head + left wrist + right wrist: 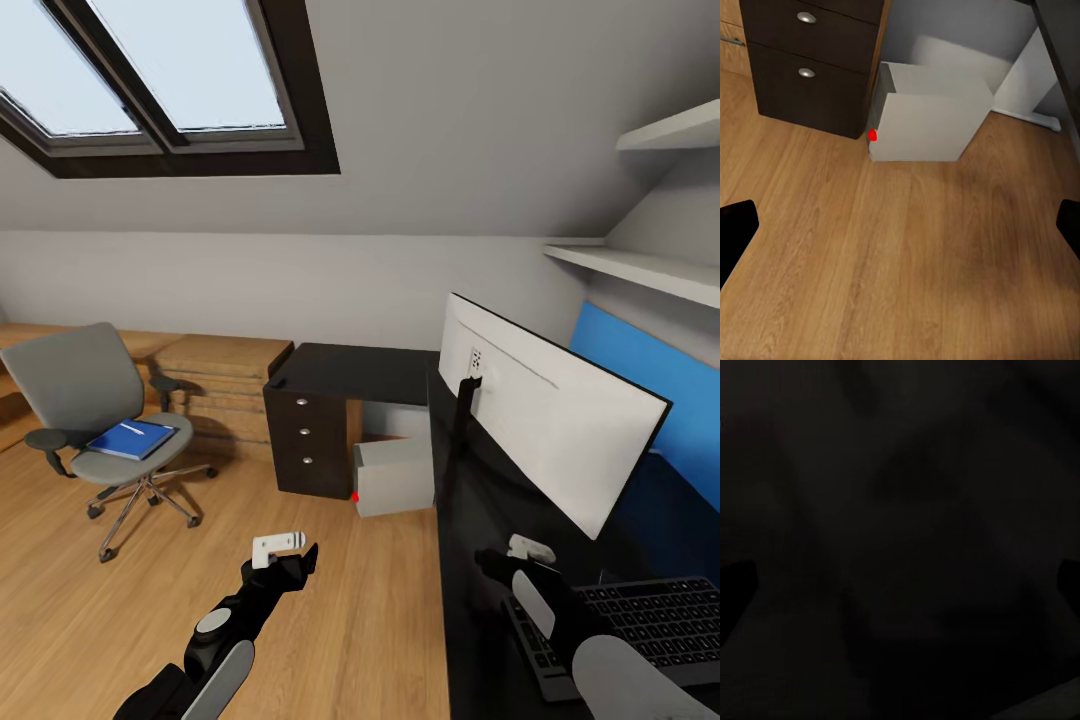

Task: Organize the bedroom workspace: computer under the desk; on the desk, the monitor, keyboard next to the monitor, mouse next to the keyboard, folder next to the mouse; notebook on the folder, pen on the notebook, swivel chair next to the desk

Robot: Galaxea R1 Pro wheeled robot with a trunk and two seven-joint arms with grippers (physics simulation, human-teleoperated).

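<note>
While the computer (393, 476) sits under the desk (350, 372) and the monitor (550, 410) and keyboard (650, 620) are up top, folder (130, 439) and pen (132, 428) remain on the swivel chair (95, 420). Left gripper (292, 562): fingers spread, empty. Right gripper (498, 562): can't tell.

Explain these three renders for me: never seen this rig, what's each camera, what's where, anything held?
It's a simulated wheeled robot with two arms. The head view looks down over both: left gripper hangs above the wood floor, right gripper is over the dark desk. On the desk stand the monitor and keyboard. The grey computer sits on the floor under it. The swivel chair carries the blue folder. Each wrist camera looks along its gripper's fingers: the left sees the computer, its fingers apart and empty; the right is too dark to read.
</note>
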